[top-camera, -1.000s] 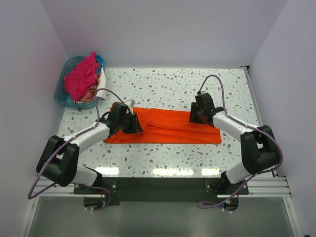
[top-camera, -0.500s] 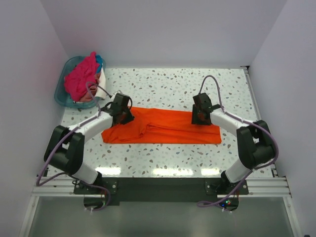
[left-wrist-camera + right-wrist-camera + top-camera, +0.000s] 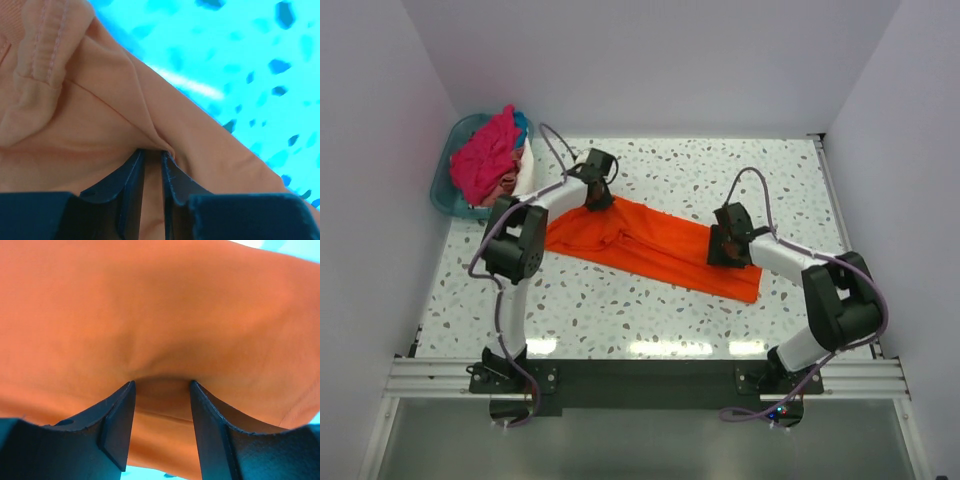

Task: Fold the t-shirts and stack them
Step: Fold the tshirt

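The orange t-shirt (image 3: 650,245) has swung since a second ago. It lay straight across the worktop (image 3: 670,170) then, and now it runs on a slant from the far left down to the near right. Its left end has been carried away from the arm bases and its right end has dropped a little nearer to them. The left arm has stretched out with it, towards the back left.

The shirt is folded into a long narrow band, rumpled along its middle and mostly flat on the speckled surface. The left claw (image 3: 598,197) is clenched on the far-left end. In the left wrist view its dark fingers (image 3: 131,170) stand close together with a thin ridge of cloth pinched between them, and a stitched hem is bunched just beyond. The right claw (image 3: 723,250) presses on the band near its other end. In the right wrist view its fingers (image 3: 120,415) stand wider, with a fold of orange cloth drawn down between them and creases spreading from that spot.

Well apart from this, at the back left corner, a teal basket (image 3: 445,190) holds a heap of magenta-pink shirt (image 3: 485,160), with a bit of blue cloth (image 3: 523,125) and white cloth (image 3: 527,170) at its right side.
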You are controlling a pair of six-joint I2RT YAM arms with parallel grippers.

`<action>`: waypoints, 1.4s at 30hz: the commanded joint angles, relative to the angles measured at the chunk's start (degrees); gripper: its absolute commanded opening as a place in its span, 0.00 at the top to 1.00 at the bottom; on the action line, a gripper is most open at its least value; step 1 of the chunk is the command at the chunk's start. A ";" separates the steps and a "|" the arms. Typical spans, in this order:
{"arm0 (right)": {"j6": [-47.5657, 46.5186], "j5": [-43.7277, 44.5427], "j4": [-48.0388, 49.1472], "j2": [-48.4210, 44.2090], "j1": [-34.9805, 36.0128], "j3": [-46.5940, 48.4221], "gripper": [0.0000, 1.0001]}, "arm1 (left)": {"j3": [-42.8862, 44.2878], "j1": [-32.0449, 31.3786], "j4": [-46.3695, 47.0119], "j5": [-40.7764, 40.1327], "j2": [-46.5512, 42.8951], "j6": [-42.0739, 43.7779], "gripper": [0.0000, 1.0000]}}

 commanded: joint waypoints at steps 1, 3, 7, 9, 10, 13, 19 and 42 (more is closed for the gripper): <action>6.61 -12.92 3.22 -3.67 2.14 -7.46 0.49 | 13.11 0.60 -2.21 5.16 11.07 11.65 0.72; 12.31 -15.32 5.78 -7.27 6.43 -9.67 0.50 | 23.80 0.60 -3.62 9.99 17.58 17.96 0.63; 24.45 -16.04 15.95 -7.29 19.43 -8.64 0.50 | 41.50 0.60 -3.36 23.17 27.69 25.90 0.39; 28.34 -15.07 19.49 -2.29 26.82 -5.13 0.50 | 51.09 0.68 -2.40 30.82 32.62 28.45 0.25; 28.25 -14.37 19.33 -0.36 28.50 0.28 0.50 | 53.12 0.77 -1.52 31.97 33.44 28.72 0.21; 26.50 -14.54 17.84 5.80 30.27 8.57 0.49 | 51.22 2.17 7.25 39.00 30.91 27.06 0.10; 17.89 -11.21 11.00 2.74 30.09 14.31 0.36 | 45.50 4.37 15.01 40.51 19.49 25.39 0.01; 5.40 3.39 -9.59 -18.62 34.49 -2.03 0.53 | -38.07 -12.85 4.03 3.24 -50.72 -3.09 0.63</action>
